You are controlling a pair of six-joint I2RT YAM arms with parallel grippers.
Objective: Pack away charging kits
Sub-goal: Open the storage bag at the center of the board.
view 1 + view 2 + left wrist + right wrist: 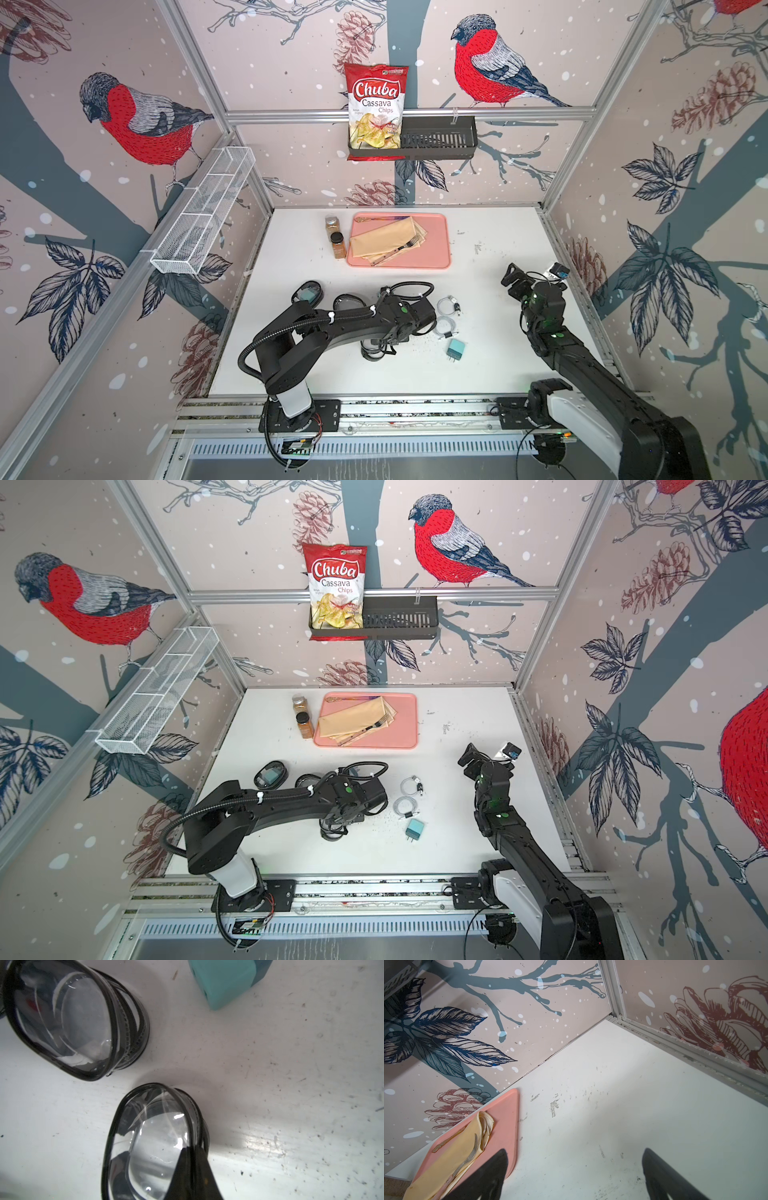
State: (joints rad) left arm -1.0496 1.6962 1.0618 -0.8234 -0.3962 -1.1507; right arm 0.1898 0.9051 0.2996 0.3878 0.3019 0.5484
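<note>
Progress early. Far case (307, 292) shows teal inside, judged one adapter packed. First cable (451, 304), second cable (444, 328) and loose adapter (456, 347) lie on the table (498, 365), unpacked. Left gripper (190, 1159), jaws closed together, sits at near case (149, 1142) rim; hold unconfirmed. Right gripper (574, 1167) wide, empty, well apart. Remaining items and closures outstanding

On the table (498, 365) we list: tray (442, 232) at the back edge, napkin (382, 243) and fork (401, 248) on it; jars (337, 245) just left of the tray; cases (307, 291) toward the left edge; cables (451, 305) near the middle, plug (456, 348) just before them.
</note>
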